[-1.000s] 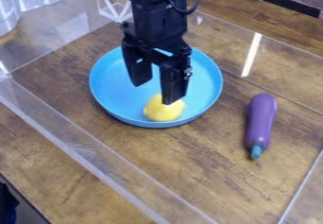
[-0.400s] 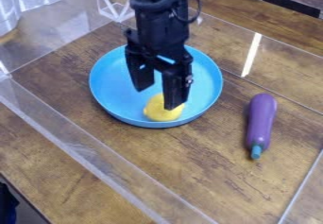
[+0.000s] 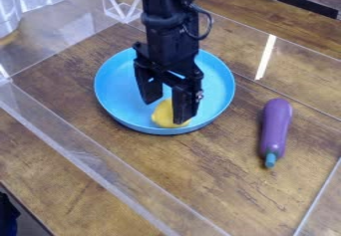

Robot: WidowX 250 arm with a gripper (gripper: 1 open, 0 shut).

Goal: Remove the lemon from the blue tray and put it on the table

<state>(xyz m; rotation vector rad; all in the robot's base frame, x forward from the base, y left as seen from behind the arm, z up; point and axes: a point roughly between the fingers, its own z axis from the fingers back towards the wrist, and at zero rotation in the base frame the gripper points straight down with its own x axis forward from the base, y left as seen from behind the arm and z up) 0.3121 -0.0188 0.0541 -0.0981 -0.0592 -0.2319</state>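
Note:
The blue tray (image 3: 120, 93) sits on the dark wood table (image 3: 186, 180), left of centre. In its near right part lies the small yellow lemon (image 3: 163, 115), partly hidden by the black fingers. My gripper (image 3: 168, 103) points straight down into the tray and is open. One finger stands left of the lemon and the other in front of its right part. Whether the fingers touch the lemon cannot be told.
A purple eggplant (image 3: 274, 128) lies on the table to the right of the tray. Clear acrylic panels (image 3: 80, 130) edge the table at the left and front. Bare wood shows in front of the tray and between tray and eggplant.
The gripper has sunk lower into the tray, so its open fingers now stand close to the lemon. Lemon, tray and eggplant have not moved.

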